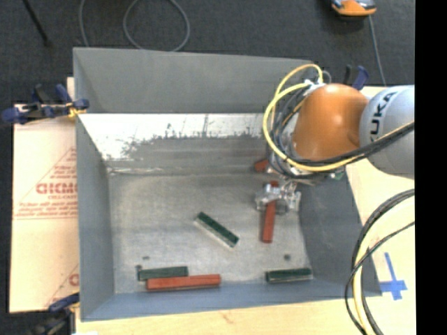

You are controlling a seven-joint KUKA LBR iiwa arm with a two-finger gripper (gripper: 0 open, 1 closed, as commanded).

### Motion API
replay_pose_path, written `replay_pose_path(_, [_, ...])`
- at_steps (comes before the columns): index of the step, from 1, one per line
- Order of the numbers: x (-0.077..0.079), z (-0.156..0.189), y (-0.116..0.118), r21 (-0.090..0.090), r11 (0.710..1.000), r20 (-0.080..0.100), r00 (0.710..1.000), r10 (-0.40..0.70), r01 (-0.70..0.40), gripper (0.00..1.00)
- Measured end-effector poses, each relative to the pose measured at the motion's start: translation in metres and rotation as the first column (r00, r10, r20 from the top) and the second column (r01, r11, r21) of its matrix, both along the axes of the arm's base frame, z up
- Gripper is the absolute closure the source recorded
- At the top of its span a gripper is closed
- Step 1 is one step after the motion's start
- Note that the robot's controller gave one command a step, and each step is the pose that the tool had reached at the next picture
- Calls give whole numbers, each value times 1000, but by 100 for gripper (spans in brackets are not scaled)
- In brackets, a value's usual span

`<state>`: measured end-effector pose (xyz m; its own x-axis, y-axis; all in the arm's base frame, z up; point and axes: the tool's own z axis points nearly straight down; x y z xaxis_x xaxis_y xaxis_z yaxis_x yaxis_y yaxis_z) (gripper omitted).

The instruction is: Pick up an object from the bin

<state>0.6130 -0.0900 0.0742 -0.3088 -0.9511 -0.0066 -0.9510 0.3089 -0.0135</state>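
Observation:
My gripper [278,199] hangs low in the right half of the bin, under the orange wrist cover. Right below it lies a short red bar [267,227], nearly upright in the view, with its upper end reaching up to the gripper's metal tip. Whether the bar is gripped I cannot tell. A small red piece [260,165] shows just behind the gripper near the back wall, partly hidden by the arm. A dark green bar [217,229] lies tilted on the floor to the left of the gripper.
Along the front wall lie a green bar [162,273] with a longer red bar [184,281] just in front of it at the left, and another green bar [288,276] at the right. The arm and its cables cover the bin's back right corner.

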Motion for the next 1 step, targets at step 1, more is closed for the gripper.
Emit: replay_pose_path(1, [-17, 219, -19, -4, 999, -2, 999, -52, 52, 100])
